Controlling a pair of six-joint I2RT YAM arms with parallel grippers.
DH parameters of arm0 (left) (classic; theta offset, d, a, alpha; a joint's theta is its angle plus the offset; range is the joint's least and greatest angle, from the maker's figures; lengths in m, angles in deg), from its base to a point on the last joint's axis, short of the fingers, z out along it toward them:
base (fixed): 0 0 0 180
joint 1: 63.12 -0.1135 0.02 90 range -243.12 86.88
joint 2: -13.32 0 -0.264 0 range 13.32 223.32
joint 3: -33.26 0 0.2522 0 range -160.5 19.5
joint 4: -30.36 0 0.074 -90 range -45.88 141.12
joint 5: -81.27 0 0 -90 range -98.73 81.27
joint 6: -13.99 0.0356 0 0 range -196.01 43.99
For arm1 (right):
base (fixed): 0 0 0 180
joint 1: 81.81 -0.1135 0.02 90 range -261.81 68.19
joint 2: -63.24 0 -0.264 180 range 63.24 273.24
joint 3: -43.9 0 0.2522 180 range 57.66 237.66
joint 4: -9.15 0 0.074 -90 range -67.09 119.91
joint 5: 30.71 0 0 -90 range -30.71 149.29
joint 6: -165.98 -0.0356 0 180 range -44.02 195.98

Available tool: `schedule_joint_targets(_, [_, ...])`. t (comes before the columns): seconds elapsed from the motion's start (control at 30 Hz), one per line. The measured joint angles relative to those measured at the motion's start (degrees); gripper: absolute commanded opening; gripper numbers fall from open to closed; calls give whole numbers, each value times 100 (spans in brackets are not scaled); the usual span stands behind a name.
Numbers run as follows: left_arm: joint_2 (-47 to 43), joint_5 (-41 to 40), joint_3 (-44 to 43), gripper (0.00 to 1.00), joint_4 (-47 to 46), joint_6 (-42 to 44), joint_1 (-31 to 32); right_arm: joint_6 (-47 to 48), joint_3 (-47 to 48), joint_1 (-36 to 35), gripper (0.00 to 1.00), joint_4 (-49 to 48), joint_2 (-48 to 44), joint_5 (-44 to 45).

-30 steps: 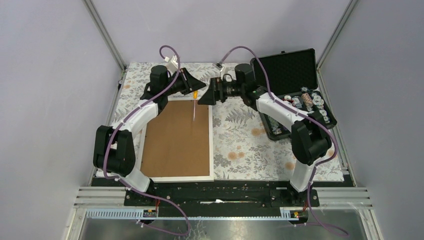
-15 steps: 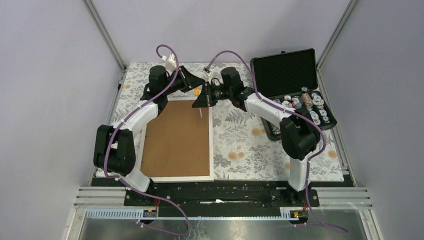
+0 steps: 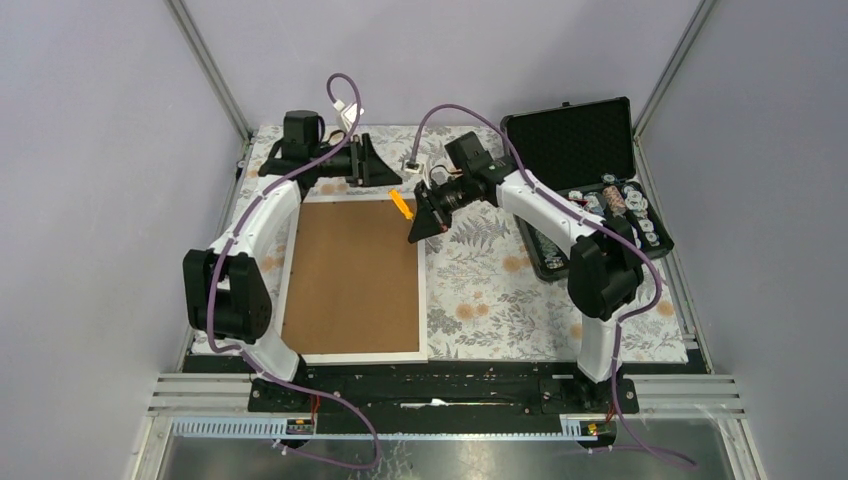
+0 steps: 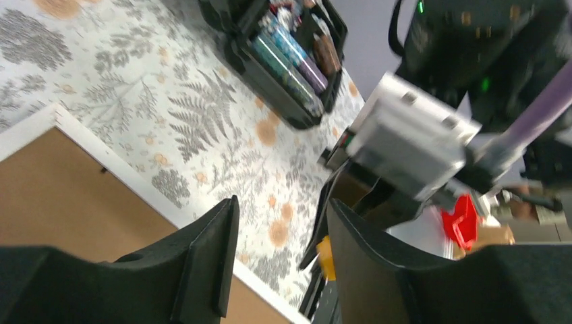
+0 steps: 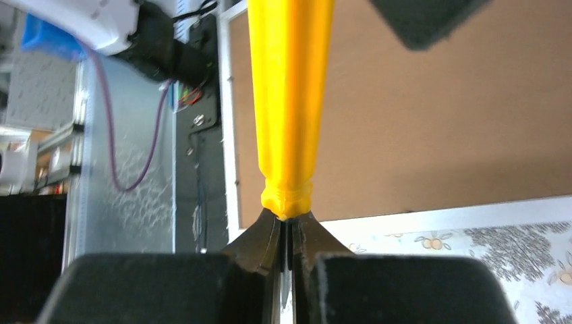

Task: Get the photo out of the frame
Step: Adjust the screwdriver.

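The frame (image 3: pixel 350 280) lies face down on the patterned cloth, showing its brown back (image 5: pixel 438 121) and thin white border (image 4: pixel 81 138). The photo is hidden beneath that back. My right gripper (image 3: pixel 418 216) hovers over the frame's far right corner, shut on the thin metal shaft of a screwdriver. The screwdriver's orange handle (image 3: pixel 402 205) (image 5: pixel 290 101) sticks out past the gripper's tips (image 5: pixel 287 226). My left gripper (image 3: pixel 392 177) (image 4: pixel 282 209) hangs just behind that corner, open and holding nothing. The handle (image 4: pixel 326 256) shows beside its right finger.
An open black foam-lined case (image 3: pixel 580 140) (image 4: pixel 283 61) stands at the back right, with several small items (image 3: pixel 620 205) in its tray. The right arm (image 4: pixel 411 135) is close in front of the left gripper. Purple cables loop above both wrists.
The right gripper closed on the screwdriver's shaft and now carries it, handle tilted to the upper left. The left gripper opened, let go of the screwdriver and drew back to the left.
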Motion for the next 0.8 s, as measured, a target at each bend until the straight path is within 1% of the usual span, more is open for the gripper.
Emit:
schedule_joint_targets(0.2, [-9,994,-7,61,1414,1873,-181,1652,702,2,0,2000,278,-761])
schedule_joint_targets(0.3, [-48,1355,68,62,1825,2640,-190,2308,979,2,0,2872,573,-920])
schedule_joint_targets(0.33, [-92,1421,129,64,1910,2905,-190,2531,1073,2,0,3167,680,-984])
schedule_joint_targets(0.43, [-216,1663,234,69,2116,3309,-203,3025,1222,2,0,3805,883,-1021])
schedule_joint_targets(0.53, [-326,1880,254,71,2297,3602,-201,3309,1250,2,0,4157,942,-1023])
schedule_joint_targets(0.7, [-590,2033,509,71,2428,3869,-122,3550,1272,2,0,4446,953,-1040])
schedule_joint_targets(0.8, [-723,2013,704,70,2479,4030,85,3606,1346,2,0,4531,981,-1071])
